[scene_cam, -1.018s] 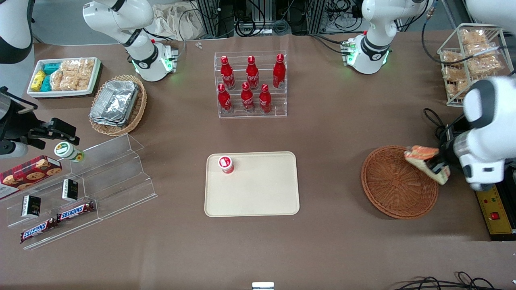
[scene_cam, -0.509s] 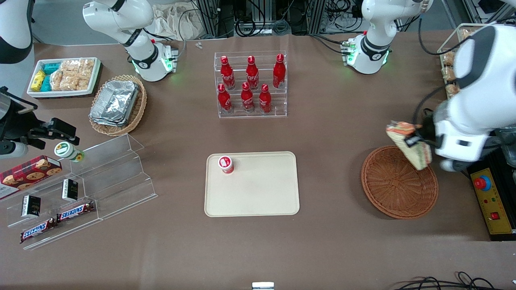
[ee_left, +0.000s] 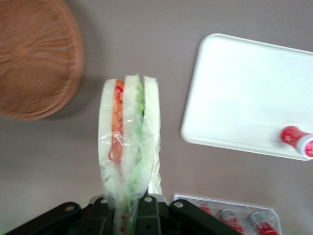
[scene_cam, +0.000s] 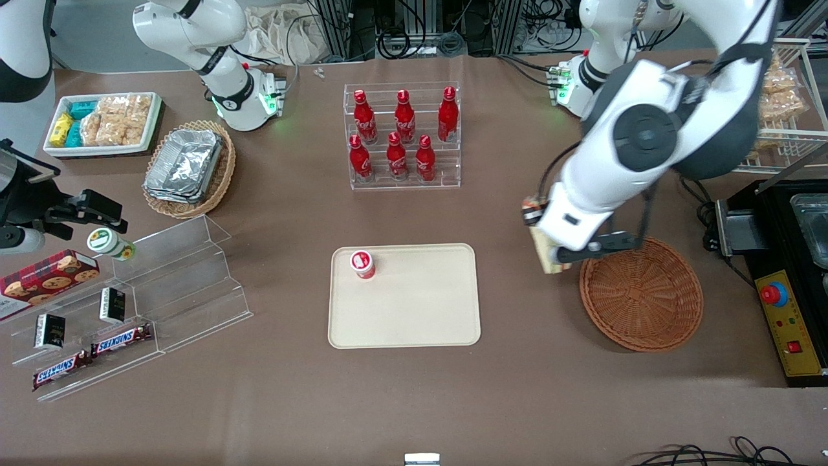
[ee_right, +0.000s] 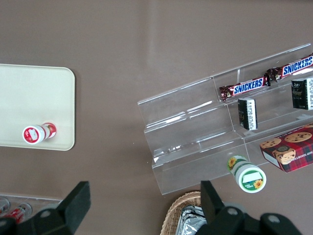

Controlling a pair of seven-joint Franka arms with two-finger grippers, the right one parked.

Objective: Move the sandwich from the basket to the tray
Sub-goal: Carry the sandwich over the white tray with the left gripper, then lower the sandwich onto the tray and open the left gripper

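Observation:
My left gripper (scene_cam: 550,249) is shut on the sandwich (ee_left: 128,147), a clear-wrapped wedge of pale bread with orange and green layers. It hangs in the air above bare table, between the reddish-brown basket (scene_cam: 640,294) and the cream tray (scene_cam: 414,310). In the front view only an edge of the sandwich (scene_cam: 542,246) shows under the arm. The basket (ee_left: 34,54) holds nothing. The tray (ee_left: 244,93) carries a small red-and-white bottle (scene_cam: 363,264) near one corner. The gripper's (ee_left: 128,215) black fingers (ee_left: 154,218) clamp the wedge's narrow end.
A clear rack of red cola bottles (scene_cam: 402,136) stands farther from the camera than the tray. A control box with a red button (scene_cam: 790,323) lies beside the basket at the working arm's end. A clear stepped display (scene_cam: 142,304) with snacks sits toward the parked arm's end.
The gripper has lifted the sandwich out of the basket and carried it sideways past the basket's rim toward the tray. The arm has swung over the table.

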